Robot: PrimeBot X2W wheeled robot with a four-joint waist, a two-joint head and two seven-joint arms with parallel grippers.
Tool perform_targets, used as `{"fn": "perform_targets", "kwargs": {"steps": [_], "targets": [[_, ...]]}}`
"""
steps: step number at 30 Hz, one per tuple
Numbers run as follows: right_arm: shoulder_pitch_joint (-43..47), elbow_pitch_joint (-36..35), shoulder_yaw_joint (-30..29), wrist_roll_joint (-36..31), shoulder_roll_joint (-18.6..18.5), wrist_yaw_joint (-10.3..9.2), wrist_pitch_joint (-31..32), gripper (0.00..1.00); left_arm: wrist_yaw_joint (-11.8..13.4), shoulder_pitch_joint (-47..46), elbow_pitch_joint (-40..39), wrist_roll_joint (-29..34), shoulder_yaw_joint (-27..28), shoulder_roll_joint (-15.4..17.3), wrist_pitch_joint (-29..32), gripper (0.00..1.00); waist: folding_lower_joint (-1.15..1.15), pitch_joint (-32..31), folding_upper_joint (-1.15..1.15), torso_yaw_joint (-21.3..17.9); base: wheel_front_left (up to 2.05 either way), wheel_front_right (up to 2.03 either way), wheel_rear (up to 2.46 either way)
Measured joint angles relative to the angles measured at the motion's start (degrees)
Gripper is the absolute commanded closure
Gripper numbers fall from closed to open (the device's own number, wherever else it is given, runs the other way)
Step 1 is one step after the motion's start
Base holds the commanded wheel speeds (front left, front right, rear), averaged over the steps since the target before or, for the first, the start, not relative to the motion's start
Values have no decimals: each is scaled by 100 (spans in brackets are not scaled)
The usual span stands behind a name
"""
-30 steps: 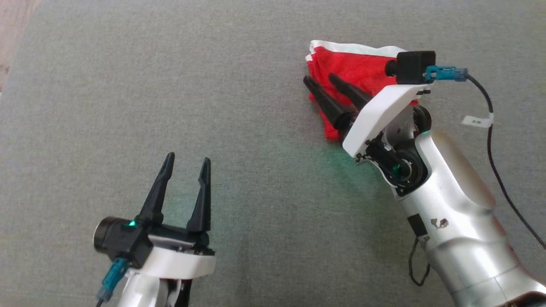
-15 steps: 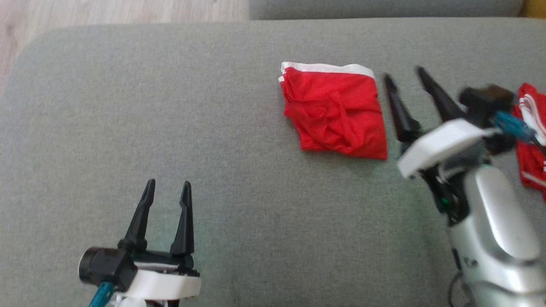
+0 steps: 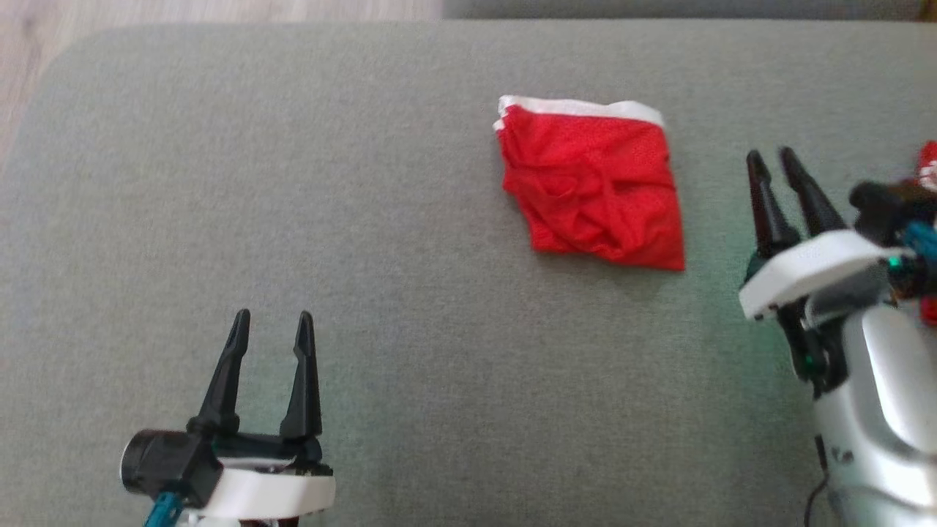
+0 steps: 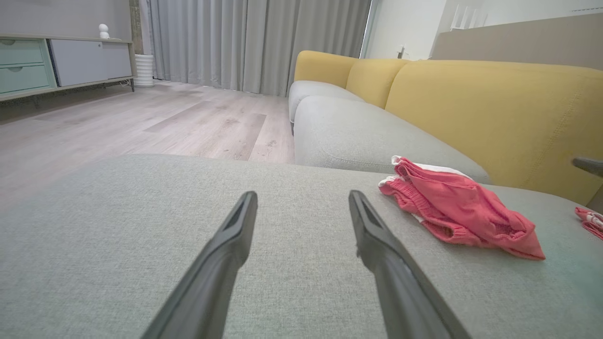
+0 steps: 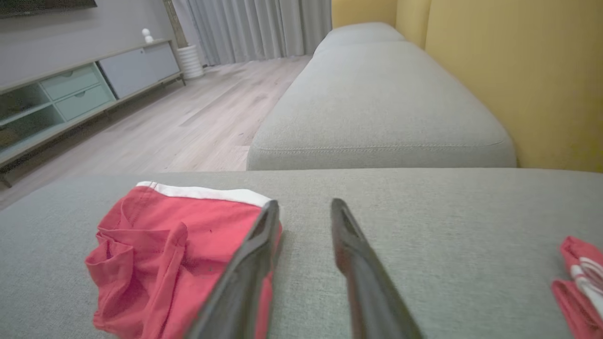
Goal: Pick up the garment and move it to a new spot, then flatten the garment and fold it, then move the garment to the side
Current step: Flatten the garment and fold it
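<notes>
Garment (image 3: 593, 187), head view: red mesh with a white band along its far edge, folded into a rough square, lying on the grey cushion (image 3: 366, 183) toward its far right part, with nothing touching it.
Left gripper (image 3: 272, 320), head view: over the near left part of the grey cushion, fingers spread wide, nothing between them.
Right gripper (image 3: 771, 156), head view: over the right part of the grey cushion, just beside the garment; fingers parted by a narrow gap and empty.
Second red cloth (image 3: 928, 165), head view: at the right edge of the grey cushion, partly hidden behind the right arm.
Left wrist view: the left gripper (image 4: 302, 195) hangs low over the grey cushion (image 4: 118, 212), jaws wide and empty; the garment (image 4: 464, 207) lies on the cushion's far right, below the yellow backrest (image 4: 494, 108).
Right wrist view: the right gripper (image 5: 305, 204) is partly open over the grey cushion (image 5: 424, 212), gripping nothing; its left finger crosses in front of the edge of the garment (image 5: 165, 249), and contact cannot be judged. The second red cloth (image 5: 579, 278) lies at the cushion's right edge.
</notes>
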Motion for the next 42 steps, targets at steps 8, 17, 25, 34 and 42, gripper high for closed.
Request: {"fn": "perform_targets", "kwargs": {"steps": [8, 17, 25, 34, 42], "targets": [[-1256, 1015, 932, 153, -224, 0, 99, 100, -7, -355, -2, -60, -178, -3, 0, 0, 2, 488, 0, 312, 0, 0, 0], [-1722, 2147, 1656, 403, -286, 0, -224, 100, 49, -493, 34, -160, -234, -7, 0, 0, 2, 707, 0, 658, 0, 0, 0], [-1689, 2264, 2549, 850, -290, 0, -433, 100, 75, -486, 38, -159, -189, -9, 0, 0, 0, 614, 0, 532, 0, 0, 0], [-1668, 2129, 3504, 1225, -238, 0, -377, 100, 71, -485, 36, -148, -179, -9, -1, 0, 0, 559, 0, 391, 0, 0, 0], [-1447, 2175, 4146, 1505, -112, 0, -247, 100, 69, -452, 70, -148, -141, -9, 0, 0, 0, 350, 0, 320, 0, 0, 0]]}}
